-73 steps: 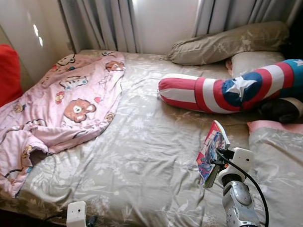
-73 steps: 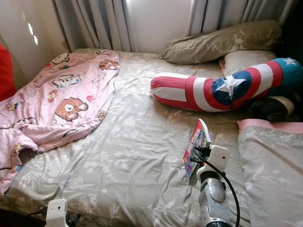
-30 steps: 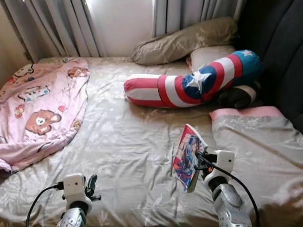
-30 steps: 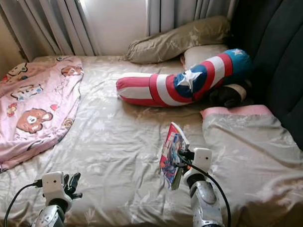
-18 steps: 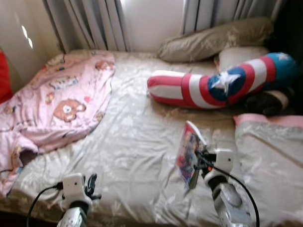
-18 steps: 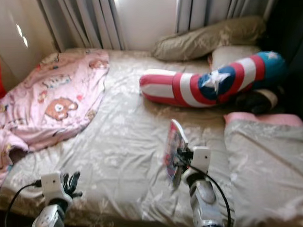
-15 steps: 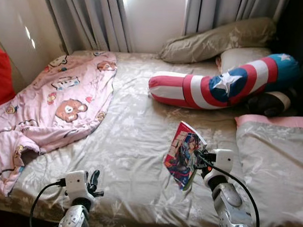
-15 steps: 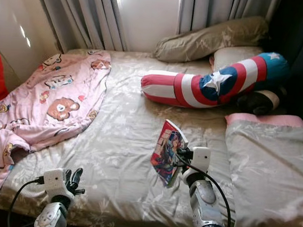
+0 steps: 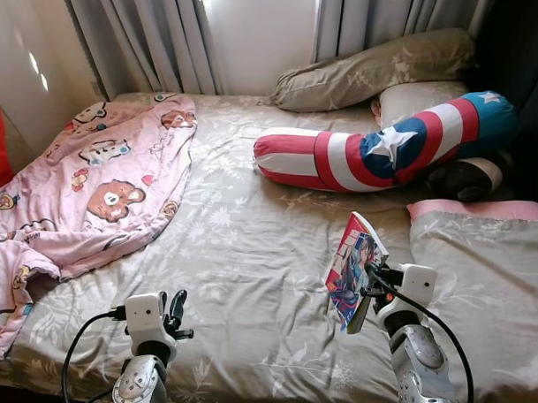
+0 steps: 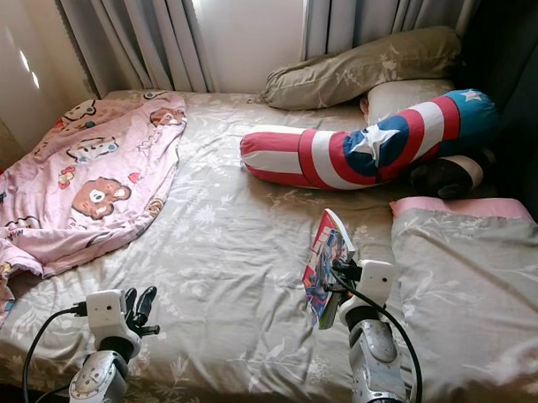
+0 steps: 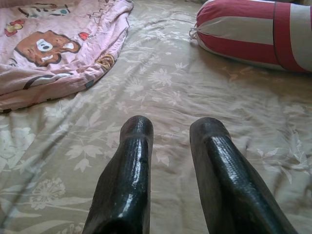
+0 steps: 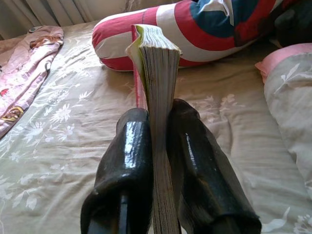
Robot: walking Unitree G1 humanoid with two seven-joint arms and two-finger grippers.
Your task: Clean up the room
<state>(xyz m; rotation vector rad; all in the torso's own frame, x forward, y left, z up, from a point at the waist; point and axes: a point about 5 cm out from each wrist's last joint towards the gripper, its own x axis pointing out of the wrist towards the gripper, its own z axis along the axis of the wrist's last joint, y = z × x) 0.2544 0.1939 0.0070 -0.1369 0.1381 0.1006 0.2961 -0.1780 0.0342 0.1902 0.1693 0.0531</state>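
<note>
Right wrist view: right gripper (image 12: 158,146) fingers clamping comic book (image 9: 353,268) upright over bed (image 9: 241,254), holding it still; left gripper (image 11: 170,131) fingers parted, idling.

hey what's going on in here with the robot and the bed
The robot stands at the bed, tidying up. Its right hand is shut on a comic book, held upright above the sheet. Its left hand is open with nothing in it, well above the sheet. A pink blanket lies crumpled on the bed's left side.
</note>
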